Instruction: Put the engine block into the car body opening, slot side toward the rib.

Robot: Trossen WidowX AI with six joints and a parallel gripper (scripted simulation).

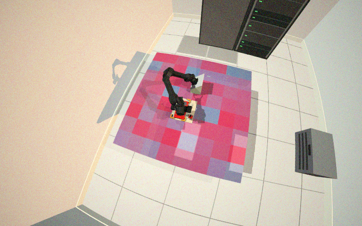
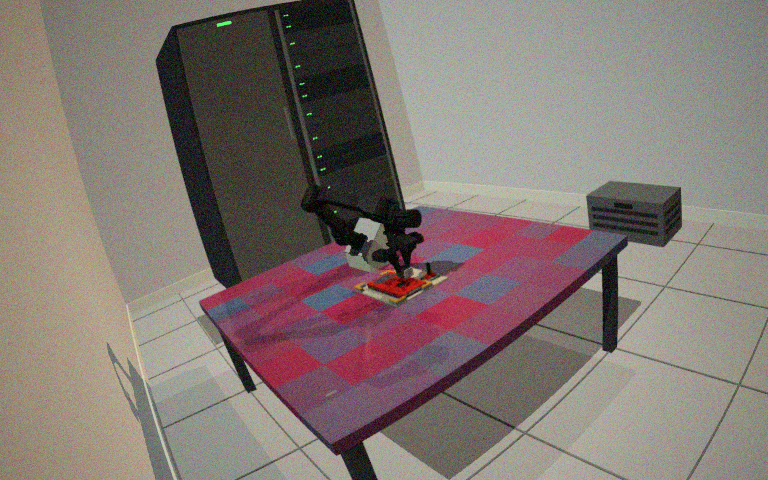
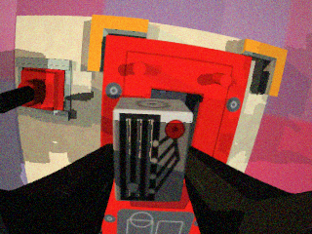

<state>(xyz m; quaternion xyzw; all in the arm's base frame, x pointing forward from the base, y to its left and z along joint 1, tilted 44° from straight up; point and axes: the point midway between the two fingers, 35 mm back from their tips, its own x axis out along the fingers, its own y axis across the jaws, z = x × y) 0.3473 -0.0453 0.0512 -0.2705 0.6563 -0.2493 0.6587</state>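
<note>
The engine block (image 3: 171, 187) (image 2: 408, 272) is a grey block with black slots and a red disc. My gripper (image 3: 150, 154) (image 2: 404, 274) is shut on it, one black finger on each side. The red car body (image 3: 114, 60) (image 2: 390, 283) (image 1: 178, 116) lies flat on a cream base plate (image 3: 46, 163). The block is over the car body in the wrist view and covers most of the dark opening (image 3: 168, 94); only its far edge and right corner show. The rib is hidden. How high the block is above the opening, I cannot tell. The arm hides the fingers in the top view.
Orange corner brackets (image 3: 119, 23) (image 3: 279, 73) stand at the car body's far corners. Beside it, a red square part (image 3: 56, 88) with a black upright knob (image 3: 17, 98) (image 2: 428, 268) sits in a grey frame. A pale angular block (image 2: 368, 228) (image 1: 200, 79) stands near the arm's base.
</note>
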